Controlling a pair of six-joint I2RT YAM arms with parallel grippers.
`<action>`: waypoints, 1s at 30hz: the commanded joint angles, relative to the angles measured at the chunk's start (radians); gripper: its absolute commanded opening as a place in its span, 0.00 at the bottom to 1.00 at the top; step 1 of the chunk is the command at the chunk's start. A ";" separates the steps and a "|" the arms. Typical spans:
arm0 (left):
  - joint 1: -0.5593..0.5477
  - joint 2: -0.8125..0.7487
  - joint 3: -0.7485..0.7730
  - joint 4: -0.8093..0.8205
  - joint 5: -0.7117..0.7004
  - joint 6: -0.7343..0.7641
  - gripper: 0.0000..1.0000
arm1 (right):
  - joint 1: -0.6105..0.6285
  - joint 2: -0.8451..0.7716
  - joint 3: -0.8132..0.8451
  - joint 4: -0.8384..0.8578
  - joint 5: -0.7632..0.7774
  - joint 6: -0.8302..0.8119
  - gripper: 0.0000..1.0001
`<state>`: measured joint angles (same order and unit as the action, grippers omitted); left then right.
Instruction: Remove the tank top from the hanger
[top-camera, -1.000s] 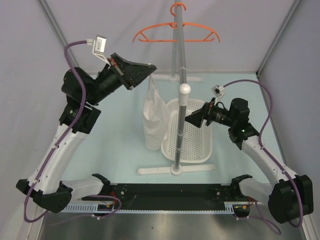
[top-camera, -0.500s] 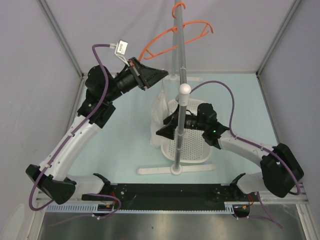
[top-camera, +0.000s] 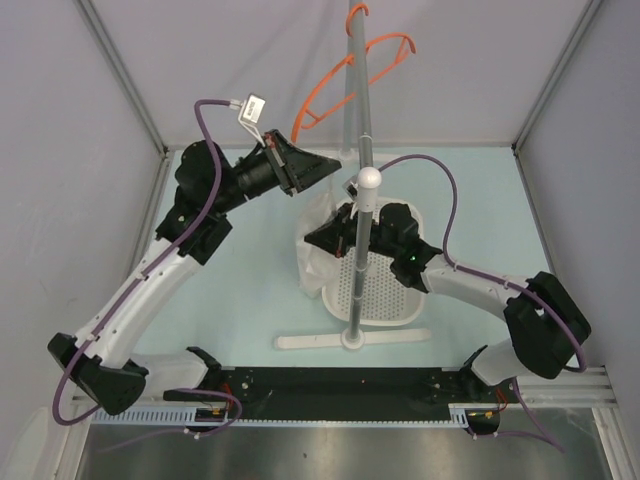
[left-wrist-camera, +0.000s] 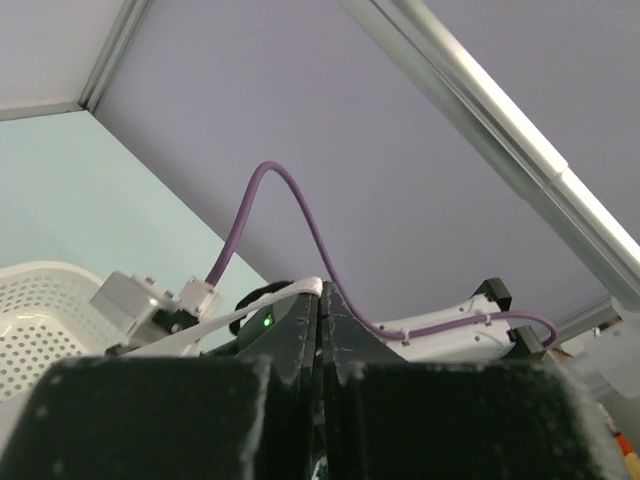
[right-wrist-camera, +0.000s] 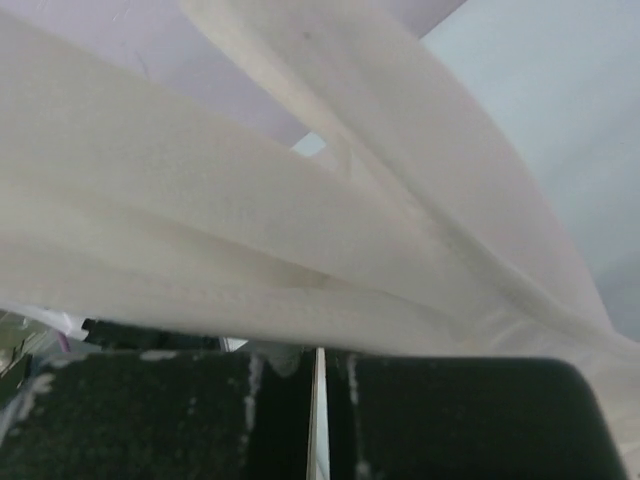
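Nearest on the bench (top-camera: 230, 290), the white foot (top-camera: 300, 341) of the grey pole (top-camera: 356, 290). Just behind it, the white perforated basket (top-camera: 390, 300). At the left rim of the basket, the tank top (top-camera: 310, 258): hangs as a crumpled column, lower end down by the rim, well apart from the hanger. Right tool (top-camera: 312, 238) against the fabric, fingers pressed together; fabric across the tips in the right wrist view, a grip on it not clear. Higher and farther, left tool (top-camera: 328, 168), pressed together, pinching a white strap of the tank top. Farthest, the orange hanger (top-camera: 345, 75), tilted, hook at the top of the pole.
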<state>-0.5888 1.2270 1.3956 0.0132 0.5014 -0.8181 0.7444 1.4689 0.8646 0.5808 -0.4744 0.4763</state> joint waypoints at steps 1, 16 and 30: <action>-0.005 -0.087 -0.003 -0.080 -0.007 0.095 0.08 | -0.005 -0.120 0.071 -0.063 0.138 -0.048 0.00; 0.023 -0.355 -0.173 -0.341 -0.256 0.321 0.84 | -0.253 -0.387 0.370 -0.729 0.203 -0.091 0.00; 0.027 -0.489 -0.337 -0.401 -0.262 0.333 0.86 | -0.271 -0.366 0.277 -0.766 0.112 -0.028 0.00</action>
<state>-0.5674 0.7803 1.1130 -0.3729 0.2375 -0.4957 0.4438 1.0767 1.1736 -0.1848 -0.3477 0.4286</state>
